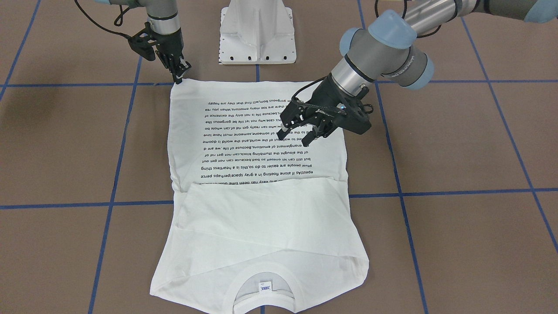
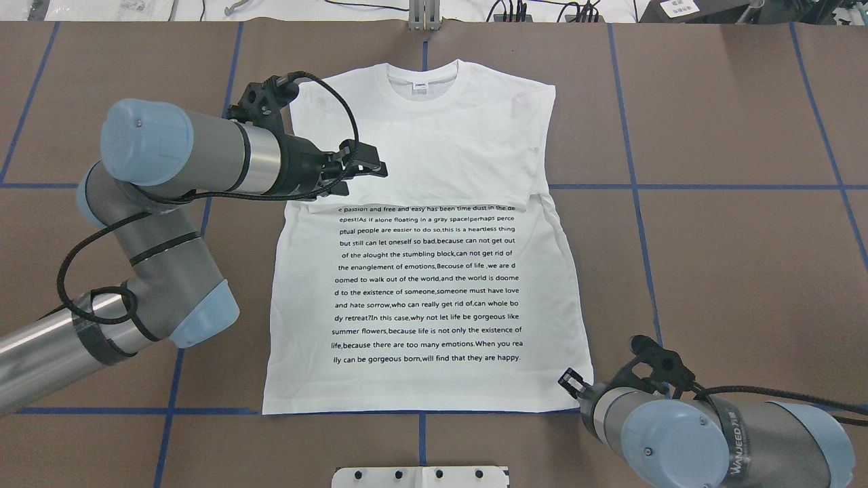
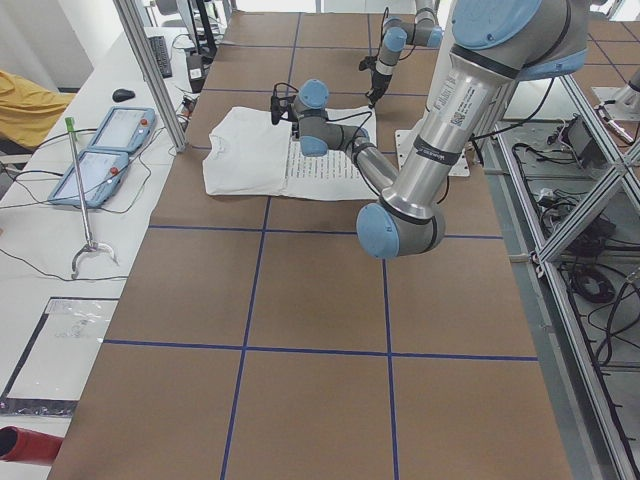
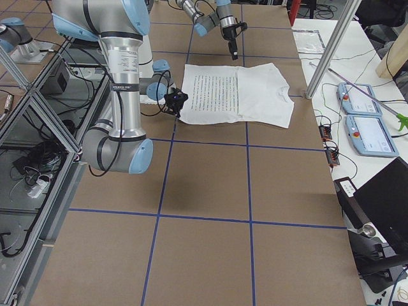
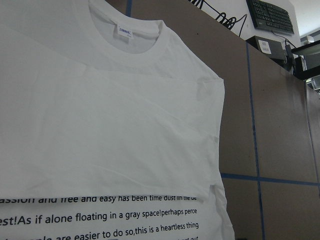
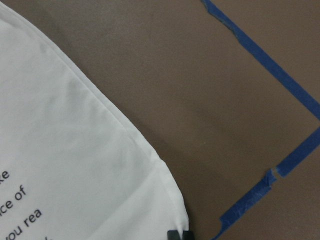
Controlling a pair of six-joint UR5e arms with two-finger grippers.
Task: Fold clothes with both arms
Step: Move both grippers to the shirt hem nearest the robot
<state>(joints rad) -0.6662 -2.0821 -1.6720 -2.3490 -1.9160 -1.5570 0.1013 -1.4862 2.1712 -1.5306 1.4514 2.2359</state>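
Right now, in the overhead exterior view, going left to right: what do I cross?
left arm → left gripper → neck label → right gripper. The T-shirt spans most of that stretch, so it is left out of the order.

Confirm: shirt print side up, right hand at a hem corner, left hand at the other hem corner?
Not quite. The left hand is not at a hem corner; it hangs open over the shirt's folded upper part, by the top line of print, as the overhead view shows. Print side up and right hand at a hem corner are correct.
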